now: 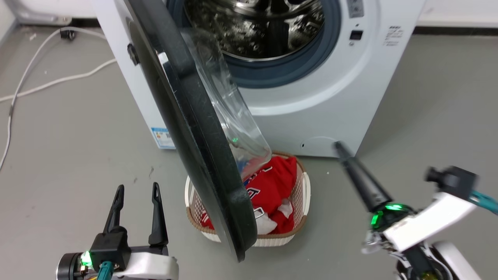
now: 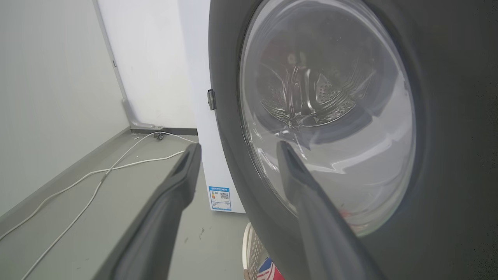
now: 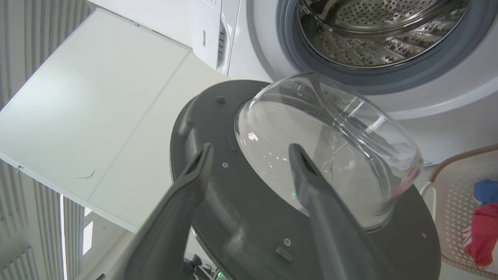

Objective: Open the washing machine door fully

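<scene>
The large round glossy black washing machine door [image 1: 186,116], clear bulging glass bowl [image 1: 233,112] at its centre, stands swung out from the left of the boxy white washing machine [image 1: 330,109], nearly edge-on in the head view, long axis running from the top edge to the lower middle, bowl facing right. Its top is cut off, and its lower rim hides part of the white woven-rim laundry basket [image 1: 302,190] of red cloth [image 1: 274,182]. The left gripper [image 1: 137,187], left of the door, and the right gripper [image 3: 251,149], right of the basket, both gape wide and empty.
</scene>
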### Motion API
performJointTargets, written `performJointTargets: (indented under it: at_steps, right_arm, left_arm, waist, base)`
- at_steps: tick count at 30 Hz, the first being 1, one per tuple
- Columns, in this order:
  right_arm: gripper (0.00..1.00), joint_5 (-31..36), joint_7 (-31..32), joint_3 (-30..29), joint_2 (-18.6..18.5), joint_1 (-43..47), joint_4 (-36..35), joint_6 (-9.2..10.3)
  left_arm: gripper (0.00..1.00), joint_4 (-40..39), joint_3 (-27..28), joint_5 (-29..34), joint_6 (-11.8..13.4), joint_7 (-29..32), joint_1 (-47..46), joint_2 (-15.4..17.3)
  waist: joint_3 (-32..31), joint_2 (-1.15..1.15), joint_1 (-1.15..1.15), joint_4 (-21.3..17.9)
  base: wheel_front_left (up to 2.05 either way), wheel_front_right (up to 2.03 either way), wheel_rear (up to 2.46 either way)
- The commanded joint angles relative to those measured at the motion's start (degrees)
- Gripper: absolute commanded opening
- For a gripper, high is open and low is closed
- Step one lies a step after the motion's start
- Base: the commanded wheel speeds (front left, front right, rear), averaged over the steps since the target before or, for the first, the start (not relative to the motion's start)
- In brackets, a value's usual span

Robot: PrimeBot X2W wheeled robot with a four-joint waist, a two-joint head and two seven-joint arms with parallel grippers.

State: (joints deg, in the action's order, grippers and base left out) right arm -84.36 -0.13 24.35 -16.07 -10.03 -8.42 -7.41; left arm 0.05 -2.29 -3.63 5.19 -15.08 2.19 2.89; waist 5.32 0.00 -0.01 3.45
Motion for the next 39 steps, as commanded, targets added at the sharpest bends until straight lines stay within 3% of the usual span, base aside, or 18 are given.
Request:
performJointTargets:
  at_steps: [1, 5, 7, 14, 19, 23, 28, 39]
  right_arm:
    - [1.00, 0.3, -1.1, -0.5, -0.2, 1.2, -0.3, -0.16]
    - [1.00, 7.6, -11.4, -4.2, -2.0, 3.0, 0.6, -0.16]
    - [1.00, 15.2, -14.1, -6.3, -3.4, 3.4, 2.5, -0.15]
    - [1.00, 46.5, -15.0, -20.3, 2.9, 6.0, 1.4, -0.09]
    - [1.00, 64.4, -15.0, -23.6, 6.1, 8.8, 1.1, -0.09]
    - [1.00, 71.4, -15.1, -24.8, 8.7, 11.2, 4.3, -0.08]
    - [1.00, 75.2, -15.1, -25.6, 10.1, 13.6, 6.7, -0.08]
    - [1.00, 78.1, -15.1, -25.6, 12.4, 17.9, 8.8, -0.08]
  left_arm:
    - [1.00, -0.1, 0.2, 0.4, 0.0, -0.1, 0.6, 0.0]
    - [1.00, -0.3, 0.5, 0.5, 0.0, -0.1, 1.6, 0.0]
    - [1.00, -0.3, 0.7, 0.7, 0.0, -0.1, 2.0, 0.0]
    - [1.00, -0.4, 0.9, 0.9, 0.0, -0.1, 3.1, 0.0]
    - [1.00, -0.6, 0.8, 0.8, 0.3, -0.1, 3.5, 0.0]
    - [1.00, -0.4, 0.7, 0.8, 0.3, -0.1, 3.4, 0.0]
    - [1.00, -0.5, 0.8, 0.9, 0.1, -0.1, 3.3, 0.0]
    - [1.00, -0.5, 0.9, 0.9, 0.0, -0.1, 3.8, 0.0]
  waist:
    - [-1.2, 0.00, 0.01, -0.7]
    - [-2.6, 0.00, 0.01, -1.2]
    - [-3.1, 0.00, 0.01, -1.5]
    - [-4.2, 0.00, 0.01, -2.0]
    - [-4.4, 0.00, 0.01, -2.0]
    - [-4.4, 0.00, 0.01, -1.8]
    - [-4.4, 0.00, 0.01, -1.4]
    - [-4.2, 0.00, 0.01, -0.8]
  base:
    - [0.00, 0.00, 0.00]
    - [0.00, 0.00, 0.00]
    - [0.00, 0.00, 0.00]
    - [0.00, 0.00, 0.00]
    - [0.00, 0.00, 0.00]
    - [0.00, 0.00, 0.00]
    - [0.00, 0.00, 0.00]
    - [0.00, 0.00, 0.00]
